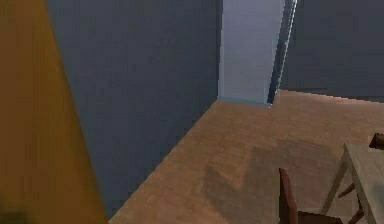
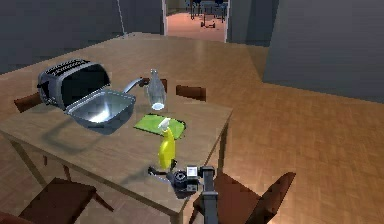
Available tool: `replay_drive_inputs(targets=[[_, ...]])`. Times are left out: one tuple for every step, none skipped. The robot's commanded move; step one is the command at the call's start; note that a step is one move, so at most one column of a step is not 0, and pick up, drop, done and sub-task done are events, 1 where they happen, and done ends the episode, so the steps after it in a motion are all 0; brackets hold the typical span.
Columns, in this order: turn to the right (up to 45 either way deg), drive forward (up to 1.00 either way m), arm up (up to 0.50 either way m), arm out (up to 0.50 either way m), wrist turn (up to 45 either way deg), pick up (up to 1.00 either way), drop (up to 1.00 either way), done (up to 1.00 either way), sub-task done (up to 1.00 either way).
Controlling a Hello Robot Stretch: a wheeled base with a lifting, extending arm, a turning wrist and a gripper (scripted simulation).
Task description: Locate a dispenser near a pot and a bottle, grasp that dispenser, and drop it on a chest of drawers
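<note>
End effector (image 2: pixel 174 177): at the counter's near edge, close by the dispenser; I cannot tell whether it holds anything.
Dispenser (image 2: pixel 166 150): yellow, upright on the counter (image 2: pixel 60 138), at the near end of a green mat (image 2: pixel 158 124).
Bottle (image 2: pixel 156 88): clear, upright, beyond the mat.
Pot (image 2: pixel 100 108): shallow, metal, left of the bottle, beside a toaster (image 2: pixel 72 80).
Chair (image 2: pixel 190 92): at the counter's far side.

Wooden table (image 2: pixel 60 135) bearing toaster (image 2: pixel 72 82), pot (image 2: pixel 100 108), bottle (image 2: pixel 156 88) and green mat (image 2: pixel 160 125)
</note>
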Motion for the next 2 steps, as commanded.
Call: replay_drive_inputs(targets=[[0.0,0.00,0.00,0.00,0.0,1.00,0.00,0.00,0.00],[0.0,0.00,0.10,0.00,0.0,0.00,0.00,0.00,0.00]])
